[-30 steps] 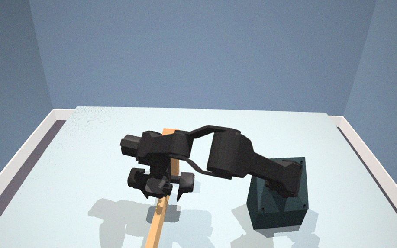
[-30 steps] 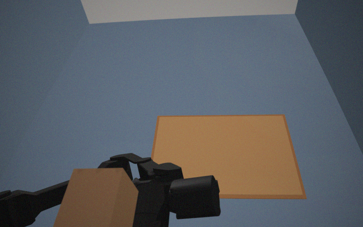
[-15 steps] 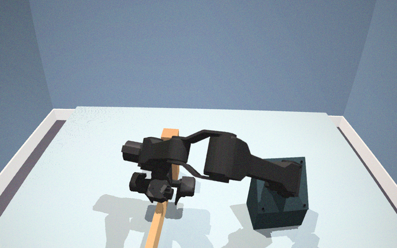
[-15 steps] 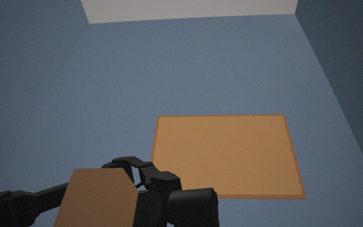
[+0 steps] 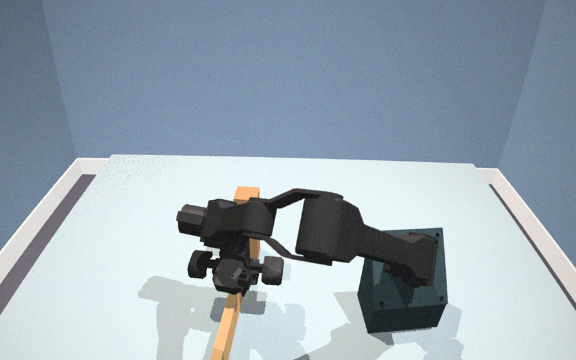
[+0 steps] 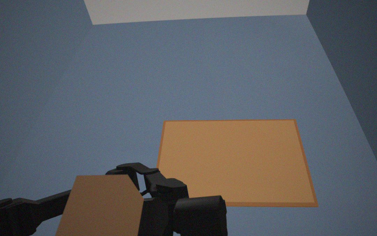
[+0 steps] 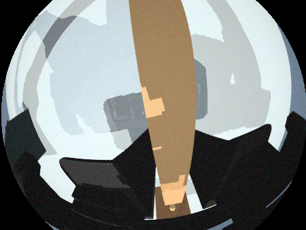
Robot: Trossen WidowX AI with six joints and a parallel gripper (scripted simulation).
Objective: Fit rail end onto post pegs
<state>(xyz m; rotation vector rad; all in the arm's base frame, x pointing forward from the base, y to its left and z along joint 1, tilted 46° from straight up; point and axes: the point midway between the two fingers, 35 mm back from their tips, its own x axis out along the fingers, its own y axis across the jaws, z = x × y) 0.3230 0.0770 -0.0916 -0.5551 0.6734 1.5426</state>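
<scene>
Worked over a pale table (image 5: 85, 291) (image 7: 204, 24) crossed by grey shadows. Saw the rail (image 5: 221, 336) (image 7: 166, 68) run from the near side towards the post (image 5: 246, 193) (image 6: 97, 205) (image 7: 163, 211), bracket out of view. Had the gripper (image 5: 235, 279) (image 7: 164, 129) clenched on the rail, seemingly. Spotted one peg (image 7: 173, 207) exposed, so judged lining up, seating, levelling and release undone. Met plain blue walls (image 5: 286, 67) (image 6: 167, 69) (image 7: 290, 44) at the far side.
</scene>
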